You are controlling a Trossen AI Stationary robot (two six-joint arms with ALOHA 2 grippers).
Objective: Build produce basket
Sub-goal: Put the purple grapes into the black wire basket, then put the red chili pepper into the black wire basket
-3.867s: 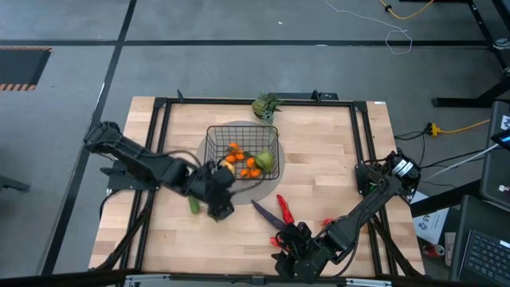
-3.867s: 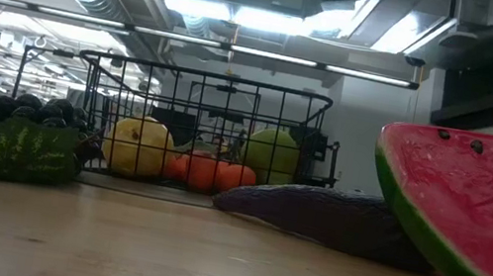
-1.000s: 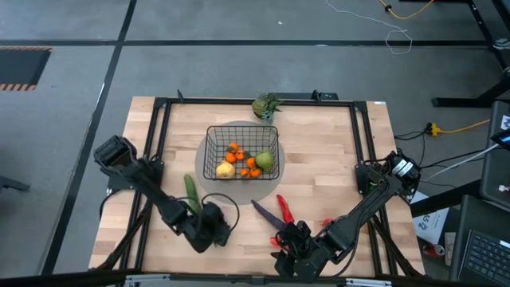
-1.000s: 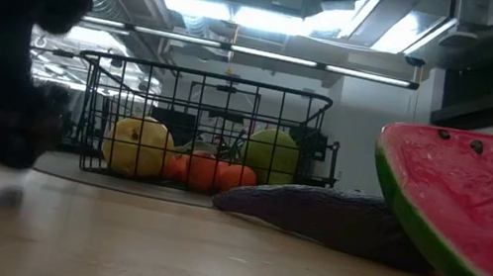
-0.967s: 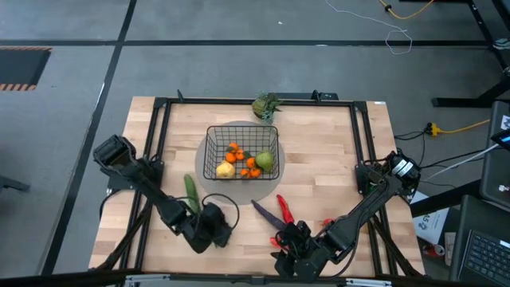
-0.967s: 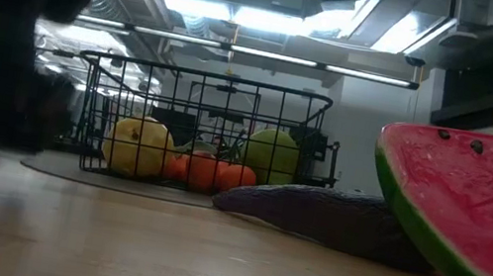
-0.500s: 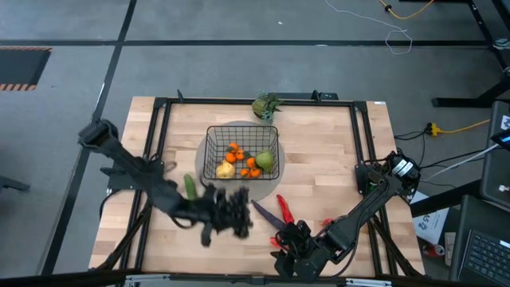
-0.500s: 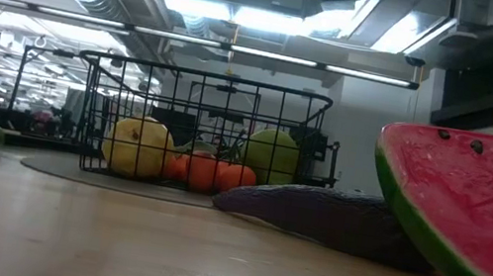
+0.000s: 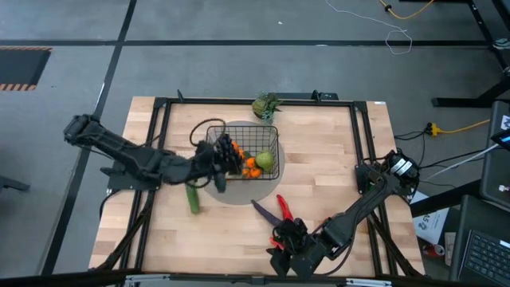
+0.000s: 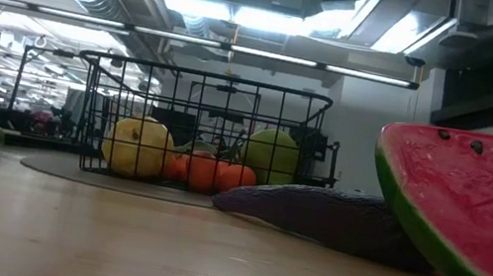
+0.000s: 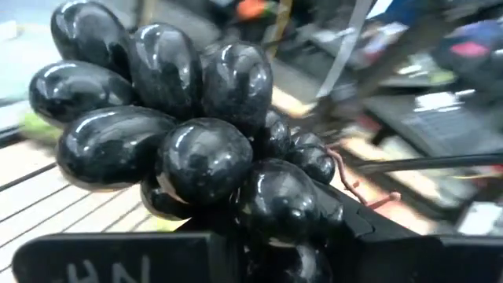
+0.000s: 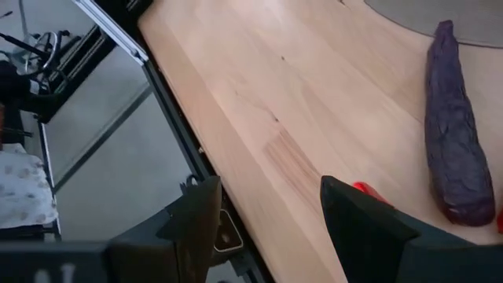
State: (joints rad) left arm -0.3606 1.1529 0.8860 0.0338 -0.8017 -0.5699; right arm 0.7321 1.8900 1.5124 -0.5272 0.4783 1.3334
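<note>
The black wire basket (image 9: 253, 143) stands on a grey round mat and holds a yellow pear (image 10: 137, 146), orange clusters (image 10: 211, 172) and a green pear (image 10: 270, 156). My left gripper (image 9: 217, 159) is shut on a bunch of dark grapes (image 11: 189, 149) above the basket's left side. A green cucumber (image 9: 192, 198) lies on the table left of the mat. A purple eggplant (image 9: 263, 211) and a red chili (image 9: 284, 210) lie nearer the front. My right gripper (image 9: 280, 249) is open and empty near the front edge. My left gripper holds the grape bunch by its lower back part (image 11: 275, 236); the grapes themselves hide the place of contact. The fingers reach in from the table's left. The bunch is lifted clear, over the basket's left rim (image 9: 209, 147).
A leafy green bunch (image 9: 265, 105) lies at the far edge behind the basket. A watermelon slice (image 10: 475, 211) stands close at the near right. Bare wood lies to the right of the basket and at the near left.
My left gripper has risen from the near-left part of the table and swung toward the far edge, carrying the grapes up over the basket's left side. It has left the low view's table level.
</note>
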